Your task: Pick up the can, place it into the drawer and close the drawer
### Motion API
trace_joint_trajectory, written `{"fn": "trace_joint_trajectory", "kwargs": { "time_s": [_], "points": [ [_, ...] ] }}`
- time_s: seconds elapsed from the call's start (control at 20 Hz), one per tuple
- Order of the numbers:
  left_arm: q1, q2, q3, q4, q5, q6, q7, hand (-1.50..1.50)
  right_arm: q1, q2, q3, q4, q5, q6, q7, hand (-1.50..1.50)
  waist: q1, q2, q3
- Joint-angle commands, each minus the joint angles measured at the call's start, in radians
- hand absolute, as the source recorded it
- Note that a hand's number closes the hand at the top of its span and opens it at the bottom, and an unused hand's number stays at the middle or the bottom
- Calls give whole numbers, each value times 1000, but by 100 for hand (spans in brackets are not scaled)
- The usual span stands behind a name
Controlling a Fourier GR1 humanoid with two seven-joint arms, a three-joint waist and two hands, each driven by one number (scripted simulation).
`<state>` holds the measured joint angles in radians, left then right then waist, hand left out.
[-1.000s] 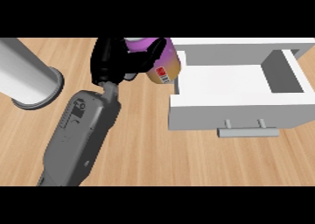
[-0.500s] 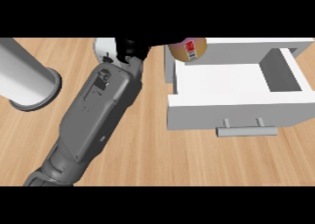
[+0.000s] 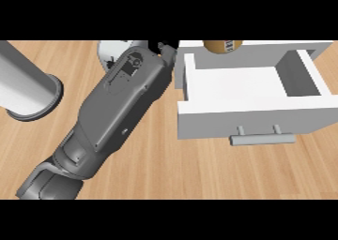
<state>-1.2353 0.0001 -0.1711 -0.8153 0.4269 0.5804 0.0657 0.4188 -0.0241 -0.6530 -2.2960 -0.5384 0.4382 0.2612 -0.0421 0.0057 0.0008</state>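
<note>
The can [image 3: 223, 46] is sitting at the frame's top edge, over the drawer's [image 3: 255, 110] back wall, right of the robot hand [image 3: 165, 48]; whether it is grasping is unclear.

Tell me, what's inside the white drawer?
Nothing lies in the open white box-shaped drawer: its bare white floor shows. The brown cylindrical can hangs above its back edge. The black left hand is mostly cut off by the picture's top edge.
</note>
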Motion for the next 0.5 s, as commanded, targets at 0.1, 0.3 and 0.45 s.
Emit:
{"fn": "trace_joint_trajectory", "kwargs": {
  "time_s": [0.1, 0.3, 0.45],
  "points": [
    [-78, 0, -98, 112, 156, 65, -73, 150, -5, -6, -15, 7, -1, 24, -9, -150, -21, 3, 0],
    [-129, 0, -114, 180, 200, 61, -87, 150, 11, 5, -26, -1, -29, 30, -1, -150, -23, 3, 1],
    [-106, 0, -186, 176, 258, 56, -109, 150, -51, -7, 1, 12, 11, -11, 28, -150, -14, 4, 0]
  ]
}}
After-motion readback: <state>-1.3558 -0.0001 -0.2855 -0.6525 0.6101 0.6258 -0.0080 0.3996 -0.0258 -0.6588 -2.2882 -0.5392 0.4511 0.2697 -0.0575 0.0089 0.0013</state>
